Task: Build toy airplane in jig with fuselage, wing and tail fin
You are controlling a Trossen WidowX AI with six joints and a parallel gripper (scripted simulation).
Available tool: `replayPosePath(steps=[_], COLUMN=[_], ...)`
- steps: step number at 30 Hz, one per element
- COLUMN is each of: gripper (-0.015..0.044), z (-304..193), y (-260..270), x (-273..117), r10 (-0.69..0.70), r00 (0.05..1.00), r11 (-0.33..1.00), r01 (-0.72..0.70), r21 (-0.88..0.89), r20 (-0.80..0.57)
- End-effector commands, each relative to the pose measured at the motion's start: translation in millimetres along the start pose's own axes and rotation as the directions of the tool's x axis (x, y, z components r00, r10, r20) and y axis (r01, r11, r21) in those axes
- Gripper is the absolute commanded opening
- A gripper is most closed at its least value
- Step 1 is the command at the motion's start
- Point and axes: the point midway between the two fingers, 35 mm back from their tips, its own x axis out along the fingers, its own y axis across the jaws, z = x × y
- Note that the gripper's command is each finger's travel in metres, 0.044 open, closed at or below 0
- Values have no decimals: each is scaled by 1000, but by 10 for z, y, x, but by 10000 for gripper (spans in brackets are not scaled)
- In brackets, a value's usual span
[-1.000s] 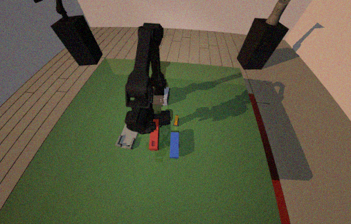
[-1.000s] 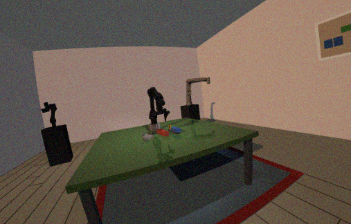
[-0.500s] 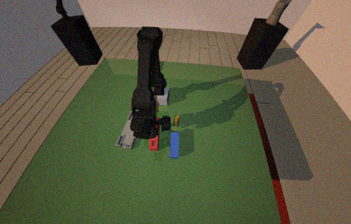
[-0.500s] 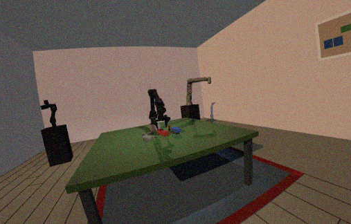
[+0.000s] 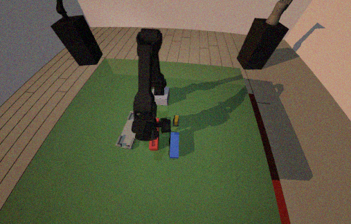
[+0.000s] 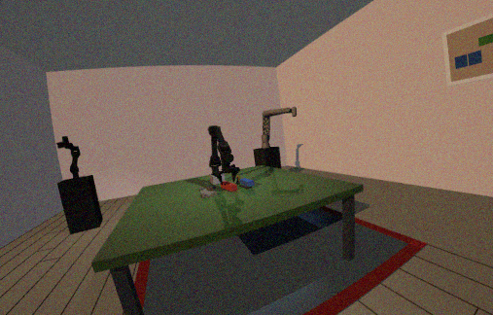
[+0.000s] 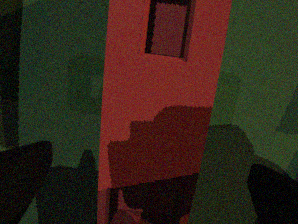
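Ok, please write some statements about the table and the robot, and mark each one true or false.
1. The gripper is open, with its fingers on either side of the red fuselage. True.
2. The red fuselage is seated in the grey cradle. False: it lies on the green table, beside the cradle.
3. The blue piece lies apart from the fuselage. True.
4. The small yellow piece is fitted on top of the fuselage. False: it stands off to one side, near one end of the blue piece.
5. The socket seen by the wrist camera is unfilled. True.
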Motion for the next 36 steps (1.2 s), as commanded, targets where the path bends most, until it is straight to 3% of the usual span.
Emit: replayPosePath(steps=[1, 17, 27, 34, 36], gripper=[440, 440, 177, 131, 78], z=[-15, -30, -30, -30, -29], y=[7, 10, 10, 10, 10], x=[89, 317, 317, 317, 313], r10=[4, 4, 4, 4, 4], r00=[1000, 1000, 1000, 1000, 1000], r11=[1000, 1000, 1000, 1000, 1000], r01=[-4, -4, -4, -4, -4], r21=[5, 5, 5, 5, 5], r20=[-6, -6, -6, -6, -6])
